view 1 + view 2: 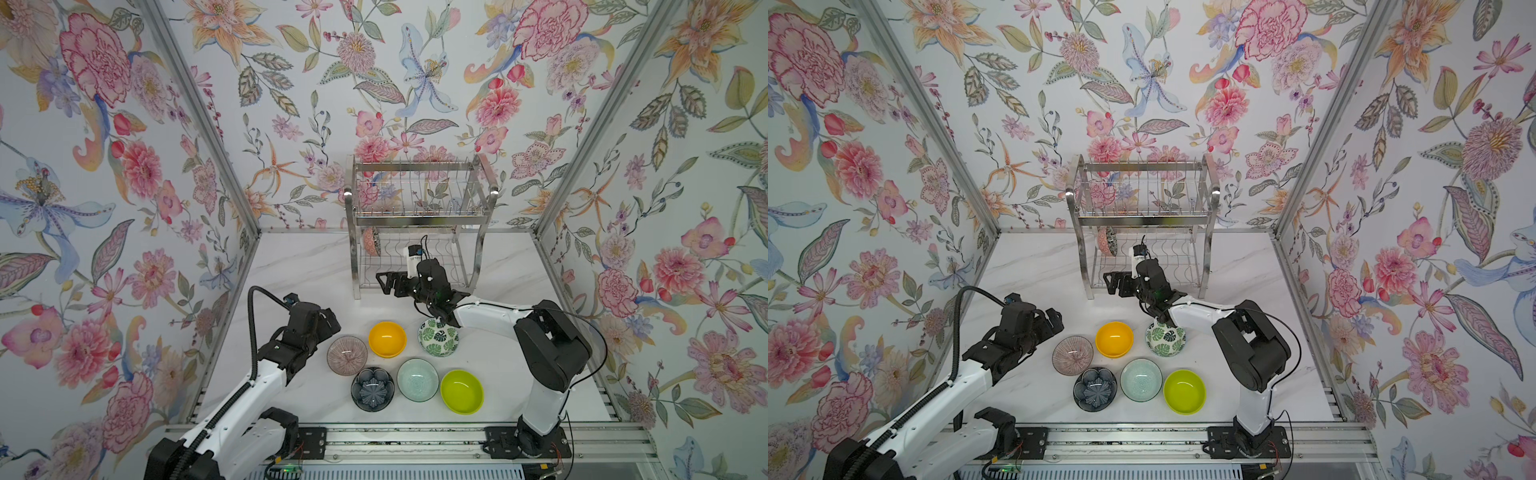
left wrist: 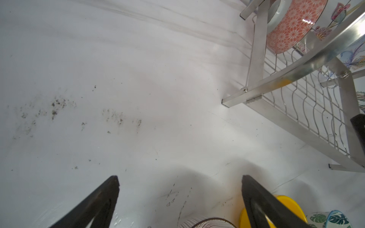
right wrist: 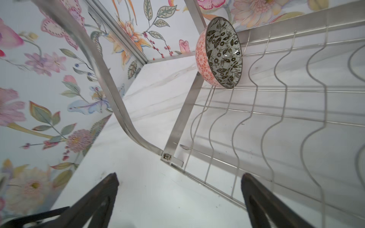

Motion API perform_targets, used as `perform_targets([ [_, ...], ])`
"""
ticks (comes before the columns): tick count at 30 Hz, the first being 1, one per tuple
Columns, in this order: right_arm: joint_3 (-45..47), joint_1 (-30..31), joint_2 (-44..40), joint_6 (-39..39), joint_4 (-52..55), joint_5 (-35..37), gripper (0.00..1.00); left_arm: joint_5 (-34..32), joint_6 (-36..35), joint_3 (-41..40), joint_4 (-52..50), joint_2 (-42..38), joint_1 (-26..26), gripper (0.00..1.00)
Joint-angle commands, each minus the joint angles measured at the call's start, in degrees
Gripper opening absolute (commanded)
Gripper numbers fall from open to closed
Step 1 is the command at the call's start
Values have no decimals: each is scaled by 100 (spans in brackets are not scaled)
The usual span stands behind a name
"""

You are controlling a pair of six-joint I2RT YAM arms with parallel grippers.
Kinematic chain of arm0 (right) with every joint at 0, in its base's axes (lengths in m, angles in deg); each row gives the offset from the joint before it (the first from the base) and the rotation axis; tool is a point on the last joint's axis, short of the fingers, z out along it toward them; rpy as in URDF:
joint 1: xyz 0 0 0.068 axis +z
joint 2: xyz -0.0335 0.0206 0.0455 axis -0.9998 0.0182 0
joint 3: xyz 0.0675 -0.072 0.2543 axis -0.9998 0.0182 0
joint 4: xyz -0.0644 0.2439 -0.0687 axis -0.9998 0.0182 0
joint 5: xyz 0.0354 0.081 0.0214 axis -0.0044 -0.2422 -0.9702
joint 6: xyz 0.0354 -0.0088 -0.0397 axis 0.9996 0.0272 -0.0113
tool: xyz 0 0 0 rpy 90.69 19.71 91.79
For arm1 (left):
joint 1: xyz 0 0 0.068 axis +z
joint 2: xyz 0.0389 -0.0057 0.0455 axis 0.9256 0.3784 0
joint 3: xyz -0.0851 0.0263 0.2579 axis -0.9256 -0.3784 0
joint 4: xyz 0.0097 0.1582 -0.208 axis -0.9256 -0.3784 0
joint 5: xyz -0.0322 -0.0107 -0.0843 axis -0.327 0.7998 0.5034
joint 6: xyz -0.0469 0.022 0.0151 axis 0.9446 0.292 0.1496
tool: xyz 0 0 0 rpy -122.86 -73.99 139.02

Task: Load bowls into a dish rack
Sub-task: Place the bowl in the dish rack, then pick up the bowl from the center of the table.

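With the left claw point(image 2: 179, 177) and right claw point(image 3: 179, 178) both spread and empty, the right could bump the rack point(image 1: 415, 220) and topple its standing floral bowl point(image 3: 221, 53).

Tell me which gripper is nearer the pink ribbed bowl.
Left. The left gripper hangs open right beside the pink ribbed bowl. The right gripper, also open, is farther back, at the front of the dish rack, by its lower tier.

Pastel floral wallpaper walls point(image 1: 291, 83), edged by silver aluminium corner posts point(image 1: 200, 112), enclose a white marble-patterned tabletop point(image 1: 299, 266), evenly lit.
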Motion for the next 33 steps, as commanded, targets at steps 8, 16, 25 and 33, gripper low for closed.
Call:
perform_targets([
  [8,70,933,-343,-1842,1825,3494,99,124,171,-753,-550,-805,-264,99],
  [16,127,1281,-439,-2116,1978,3865,99,297,142,-787,-628,-809,-436,97],
  [25,411,1212,-1093,-1890,2087,3349,98,233,215,-901,-516,-632,-672,89],
  [33,852,947,-1527,-1484,1981,3066,99,468,318,-1023,-331,-522,-862,65],
])
